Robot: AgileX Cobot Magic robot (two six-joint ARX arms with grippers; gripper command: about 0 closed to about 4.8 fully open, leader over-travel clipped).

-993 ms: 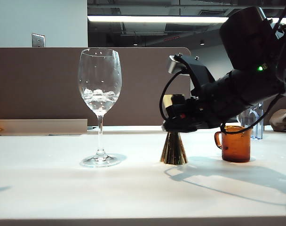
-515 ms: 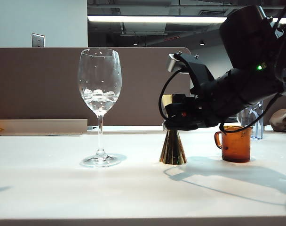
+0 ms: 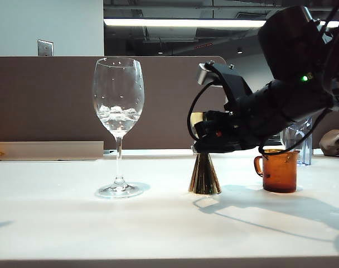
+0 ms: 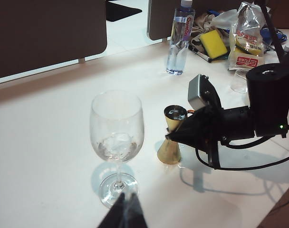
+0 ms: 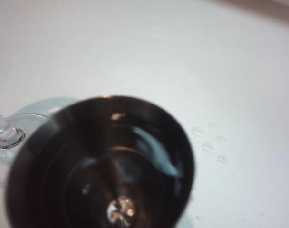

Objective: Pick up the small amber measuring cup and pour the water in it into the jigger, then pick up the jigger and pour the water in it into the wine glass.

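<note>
The small amber measuring cup [image 3: 280, 171] is seen standing upright on the white table [image 3: 158, 223], at about 3 o'clock from the jigger [image 3: 204, 176] and near it, so the first pour is judged to be done already. The jigger stands on its lower cone between the cup and the wine glass [image 3: 118, 125], which is placed well apart at about 9 o'clock from it. In the right wrist view the upper cone of the jigger [image 5: 106, 166] is seen from above, dark and shiny, and it is probable that the water is inside.

The right gripper [image 3: 206, 134] is placed around the waist and upper cone of the jigger. Its jaws are seen drawn in at the narrow part, but a firm grip cannot be told from the pictures, and the foot of the jigger is not yet lifted from the table.

The left gripper [image 4: 123, 213] is seen only as dark tips at 6 o'clock of the foot of the glass; it is closed, with nothing held.

Some liquid and droplets are seen in the glass bowl. What is left: the jigger must be lifted, carried to the glass and poured
</note>
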